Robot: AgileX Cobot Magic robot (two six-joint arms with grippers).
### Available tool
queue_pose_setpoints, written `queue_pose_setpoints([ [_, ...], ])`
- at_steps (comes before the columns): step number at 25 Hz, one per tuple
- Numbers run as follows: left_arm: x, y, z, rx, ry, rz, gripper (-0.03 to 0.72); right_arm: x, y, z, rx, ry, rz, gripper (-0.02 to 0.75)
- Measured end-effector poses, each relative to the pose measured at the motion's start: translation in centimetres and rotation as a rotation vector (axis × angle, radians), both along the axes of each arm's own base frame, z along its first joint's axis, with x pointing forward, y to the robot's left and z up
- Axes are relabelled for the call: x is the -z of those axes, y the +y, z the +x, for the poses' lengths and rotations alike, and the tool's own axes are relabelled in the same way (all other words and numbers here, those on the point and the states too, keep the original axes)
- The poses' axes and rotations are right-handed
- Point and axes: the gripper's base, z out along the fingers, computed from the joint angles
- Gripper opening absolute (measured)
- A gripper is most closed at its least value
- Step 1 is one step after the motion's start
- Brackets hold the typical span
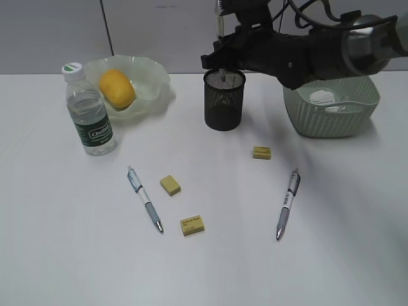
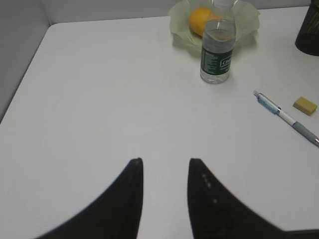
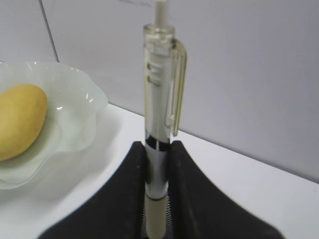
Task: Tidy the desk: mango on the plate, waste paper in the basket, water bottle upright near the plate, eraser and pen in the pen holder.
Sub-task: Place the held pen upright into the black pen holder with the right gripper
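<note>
Right gripper (image 3: 158,164) around upright pen (image 3: 159,99) above pen holder (image 1: 224,99)

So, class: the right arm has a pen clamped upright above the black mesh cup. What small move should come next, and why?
Probably lower the right gripper a little, then open the jaws. The pen stands upright, clip end up, its lower end at the mouth of the pen holder, so a short drop should land it inside. Two pens and three erasers remain on the desk.

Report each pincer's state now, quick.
Left pincer: open, holding nothing, above the bare desk.
Right pincer: closed on a pen, upright over the pen holder.
</note>
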Motion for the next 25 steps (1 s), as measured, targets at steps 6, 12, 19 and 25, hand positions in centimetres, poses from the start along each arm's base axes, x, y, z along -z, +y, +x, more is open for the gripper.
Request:
queue_pose_setpoints([
  [6,0.0,0.0,0.0,0.000,0.000,0.000,0.239,0.5,0.1,0.0,-0.002,0.024,-0.007,0.127],
  [12,0.0,0.0,0.0,0.000,0.000,0.000,0.239,0.8,0.0,-0.1,0.012,0.062,0.019,0.315],
  [19,0.0,0.0,0.0,0.000,0.000,0.000,0.238,1.2,0.0,-0.2,0.021,0.114,0.014,0.482],
  [25,0.0,0.0,0.0,0.000,0.000,0.000,0.238,-0.3,-0.1,-0.1,0.033,0.236,-0.051,0.475],
])
